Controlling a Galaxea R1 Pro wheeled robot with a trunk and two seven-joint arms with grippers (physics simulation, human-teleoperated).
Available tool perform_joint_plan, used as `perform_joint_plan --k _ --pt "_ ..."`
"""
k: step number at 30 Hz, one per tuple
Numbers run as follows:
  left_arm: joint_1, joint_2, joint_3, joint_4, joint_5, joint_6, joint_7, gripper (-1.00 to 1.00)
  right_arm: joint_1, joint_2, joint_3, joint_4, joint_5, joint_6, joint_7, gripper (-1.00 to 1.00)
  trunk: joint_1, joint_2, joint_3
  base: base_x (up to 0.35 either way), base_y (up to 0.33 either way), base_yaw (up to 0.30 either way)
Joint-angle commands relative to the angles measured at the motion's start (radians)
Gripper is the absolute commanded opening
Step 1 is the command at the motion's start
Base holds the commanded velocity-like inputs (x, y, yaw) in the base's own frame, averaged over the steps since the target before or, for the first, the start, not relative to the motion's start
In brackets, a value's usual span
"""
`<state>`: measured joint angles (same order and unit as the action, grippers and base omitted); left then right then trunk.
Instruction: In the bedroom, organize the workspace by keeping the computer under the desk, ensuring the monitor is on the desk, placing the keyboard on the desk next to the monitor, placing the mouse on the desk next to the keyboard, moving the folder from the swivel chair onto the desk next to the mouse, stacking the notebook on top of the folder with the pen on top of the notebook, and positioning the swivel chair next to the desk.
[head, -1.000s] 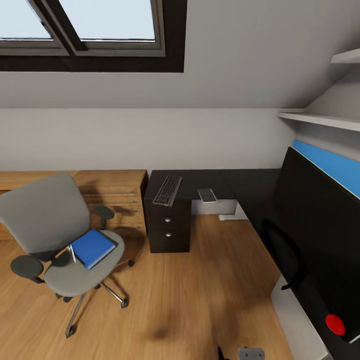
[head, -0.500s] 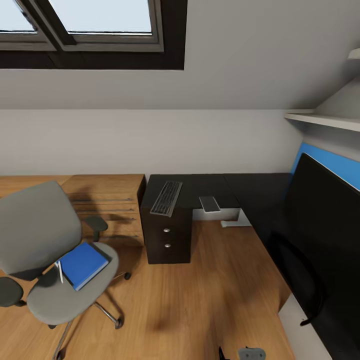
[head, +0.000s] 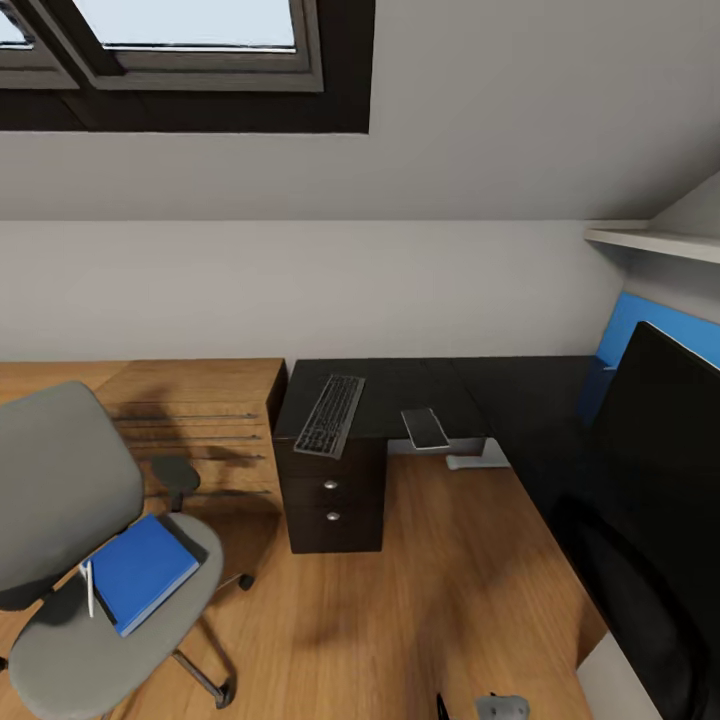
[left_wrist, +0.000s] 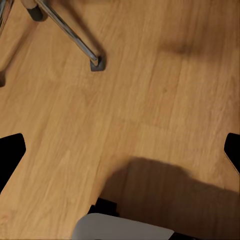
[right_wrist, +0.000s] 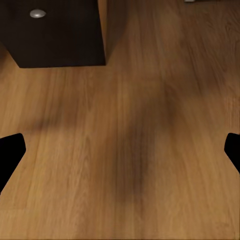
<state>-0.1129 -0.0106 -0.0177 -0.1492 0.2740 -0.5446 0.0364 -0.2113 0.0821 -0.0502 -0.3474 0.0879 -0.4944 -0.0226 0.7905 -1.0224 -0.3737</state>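
The grey swivel chair stands at the left on the wood floor. On its seat lies the blue folder, with the thin white pen along its edge. The black desk wraps from the middle to the right. On it are the keyboard, over the drawer unit, and a small grey notebook at the front edge. The monitor is at the right, and a light-grey computer corner shows below it. My left gripper and right gripper hang open over bare floor.
A light-wood dresser sits between the chair and the dark drawer unit. A chrome chair leg with its caster lies near the left gripper. The drawer unit is ahead of the right gripper. A wall shelf hangs at the upper right.
The camera has moved: chair, folder and desk have slid down and left in the picture, and the monitor has run further off the right. Nothing was picked up or let go.
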Motion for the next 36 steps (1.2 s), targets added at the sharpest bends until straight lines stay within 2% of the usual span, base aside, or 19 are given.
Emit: perform_joint_plan --k 1,9,16,23,36 --pt "-0.001 0.0 -0.002 0.0 0.001 -0.003 0.004 1.0 -0.001 0.001 -0.005 0.001 0.009 -0.003 -0.003 1.0 0.001 -0.001 -0.001 0.336 0.0 0.0" --pt "-0.001 0.0 -0.002 0.0 0.002 -0.003 0.004 1.0 -0.001 0.005 -0.008 -0.004 0.004 -0.004 -0.005 1.0 0.001 -0.001 -0.001 0.336 0.015 0.0" --pt "-0.001 0.0 -0.002 0.0 0.002 -0.002 0.004 1.0 -0.001 0.015 -0.009 -0.005 0.0 -0.002 -0.008 1.0 0.001 -0.001 0.001 0.297 0.156 -0.1" --pt "-0.001 0.001 -0.002 0.0 0.002 -0.003 0.004 1.0 -0.001 0.028 -0.01 -0.005 -0.002 -0.001 -0.012 1.0 0.001 -0.001 0.002 0.08 0.062 -0.246" --pt "-0.001 0.001 -0.002 0.0 0.002 -0.002 0.004 1.0 -0.001 0.03 -0.01 -0.005 -0.002 -0.002 -0.013 1.0 0.001 -0.001 0.002 0.033 0.024 -0.267"
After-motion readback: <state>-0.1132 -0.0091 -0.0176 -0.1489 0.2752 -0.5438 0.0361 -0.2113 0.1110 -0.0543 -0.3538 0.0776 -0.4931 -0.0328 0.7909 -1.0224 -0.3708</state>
